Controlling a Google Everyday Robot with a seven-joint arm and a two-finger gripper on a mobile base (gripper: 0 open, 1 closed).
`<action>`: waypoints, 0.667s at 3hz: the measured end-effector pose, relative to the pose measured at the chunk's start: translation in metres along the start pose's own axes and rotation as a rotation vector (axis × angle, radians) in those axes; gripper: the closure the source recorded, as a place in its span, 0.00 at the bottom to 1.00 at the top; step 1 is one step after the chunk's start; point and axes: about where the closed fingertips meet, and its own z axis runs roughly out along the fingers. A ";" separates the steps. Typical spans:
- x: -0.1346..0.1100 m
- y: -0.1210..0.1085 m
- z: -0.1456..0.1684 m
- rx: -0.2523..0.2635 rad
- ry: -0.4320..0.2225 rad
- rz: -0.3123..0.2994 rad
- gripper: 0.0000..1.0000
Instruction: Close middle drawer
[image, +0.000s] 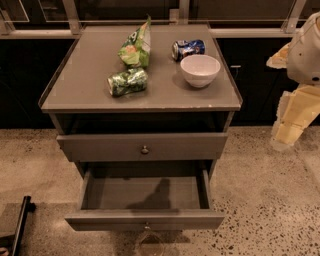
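Observation:
The middle drawer (145, 219) is pulled far out of the grey-brown cabinet. Its inside is bare, with a dark shadow on the floor of it, and its wide low front panel faces me near the bottom of the view. A small knob (146, 226) sits at the panel's centre. The top drawer (144, 146), with its round metal knob, sits above it, out only a little. The lowest drawer is hidden under the open one. My gripper (148, 244) shows at the right edge, open and raised beside the cabinet.
On the cabinet top (90, 90) lie a green chip bag (136, 46), a crushed green can (128, 81), a blue can (188, 48) and a white bowl (200, 69). My white and yellow arm (295, 100) is at the right edge. A dark bar (21, 222) lies on the speckled floor at left.

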 end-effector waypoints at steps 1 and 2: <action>0.000 0.000 0.000 0.000 0.000 0.000 0.00; 0.000 0.011 0.008 0.011 -0.029 0.007 0.00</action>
